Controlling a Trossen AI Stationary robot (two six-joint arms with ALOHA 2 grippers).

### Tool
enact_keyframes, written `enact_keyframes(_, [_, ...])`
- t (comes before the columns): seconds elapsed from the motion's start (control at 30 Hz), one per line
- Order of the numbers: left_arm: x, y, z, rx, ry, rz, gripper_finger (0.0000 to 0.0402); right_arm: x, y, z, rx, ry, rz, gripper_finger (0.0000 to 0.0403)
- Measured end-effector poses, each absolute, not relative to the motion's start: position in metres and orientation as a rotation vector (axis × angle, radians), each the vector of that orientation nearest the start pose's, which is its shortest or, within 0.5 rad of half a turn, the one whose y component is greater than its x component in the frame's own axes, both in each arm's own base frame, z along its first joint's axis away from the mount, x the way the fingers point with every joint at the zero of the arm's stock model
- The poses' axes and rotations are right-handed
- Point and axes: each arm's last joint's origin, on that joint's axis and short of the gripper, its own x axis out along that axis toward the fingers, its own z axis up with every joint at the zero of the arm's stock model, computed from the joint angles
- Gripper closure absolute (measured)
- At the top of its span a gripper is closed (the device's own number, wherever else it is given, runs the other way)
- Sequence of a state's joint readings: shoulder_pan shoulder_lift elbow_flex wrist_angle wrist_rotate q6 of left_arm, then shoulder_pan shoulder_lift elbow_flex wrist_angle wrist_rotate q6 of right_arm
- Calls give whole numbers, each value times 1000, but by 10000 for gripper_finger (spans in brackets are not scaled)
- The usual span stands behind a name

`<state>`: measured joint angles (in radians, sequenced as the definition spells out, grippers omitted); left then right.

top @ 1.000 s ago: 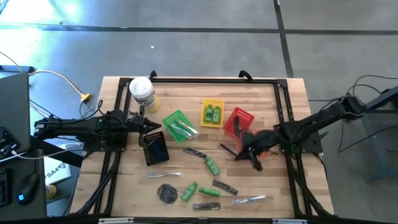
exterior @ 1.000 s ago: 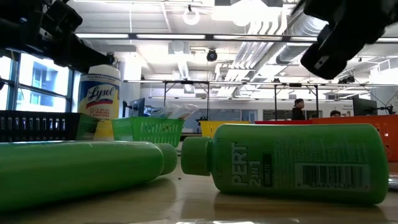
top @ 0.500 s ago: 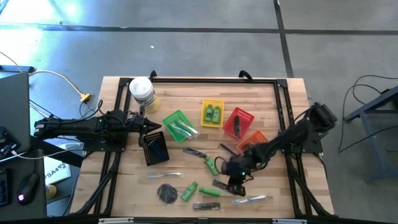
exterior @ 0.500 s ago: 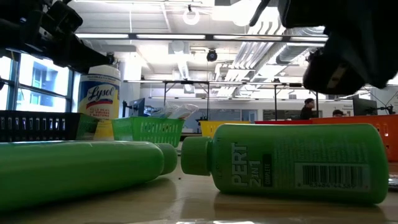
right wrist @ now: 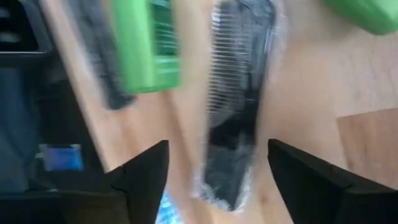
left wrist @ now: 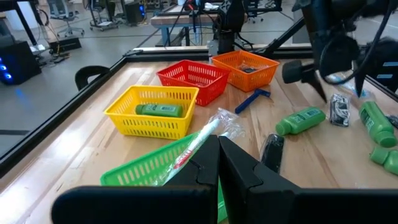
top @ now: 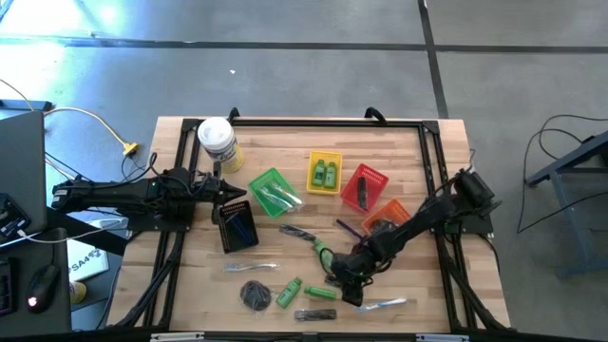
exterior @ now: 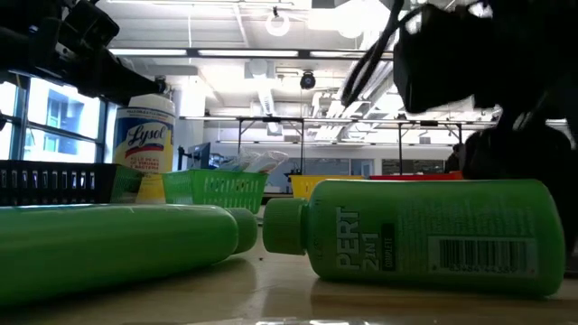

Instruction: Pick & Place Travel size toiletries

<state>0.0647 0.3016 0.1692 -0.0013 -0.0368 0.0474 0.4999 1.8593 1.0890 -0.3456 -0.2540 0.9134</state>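
The wooden counter [top: 285, 133] stood on a grey floor, with an open workshop showing behind it in the low view. At the far left stood a white-lidded jar [top: 218, 142]. The left pincer [top: 239, 193] waited beside it above a black basket [top: 235, 227], its fingers [left wrist: 239, 168] pressed together and holding nothing. To the right lay a green basket [top: 270, 193], a yellow basket [top: 325, 173] holding two green bottles [top: 325, 174], a red basket [top: 364, 186] and an orange basket [top: 391, 215]. Loose toiletries were scattered along the near side: a dark disc [top: 256, 295], a green bottle [top: 289, 293], a razor [top: 384, 305]. The right pincer [top: 346, 278] hung low over a clear-wrapped black comb [right wrist: 239, 99], fingers [right wrist: 142, 173] spread apart on either side of it, nothing gripped.
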Motion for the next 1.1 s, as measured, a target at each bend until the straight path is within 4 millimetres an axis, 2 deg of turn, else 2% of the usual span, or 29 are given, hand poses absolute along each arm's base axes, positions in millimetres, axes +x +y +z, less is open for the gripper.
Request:
enact_keyframes(0.13, [114, 8, 196, 46, 136, 98, 402, 312, 188, 135, 590, 1362, 127, 120])
enact_keyframes(0.33, [114, 8, 197, 46, 130, 98, 402, 314, 198, 134, 493, 1357, 68, 124])
enact_keyframes(0.47, [114, 8, 197, 46, 127, 98, 402, 309, 195, 131, 417, 1360, -35, 135])
enact_keyframes(0.67, [114, 8, 197, 45, 126, 98, 402, 307, 194, 129, 364, 1340, -91, 150])
enact_keyframes(0.87, [114, 9, 197, 45, 126, 99, 402, 301, 188, 126, 233, 1317, -190, 156])
enact_keyframes(1.1, [114, 8, 197, 45, 125, 99, 402, 298, 184, 121, 217, 1302, -225, 156])
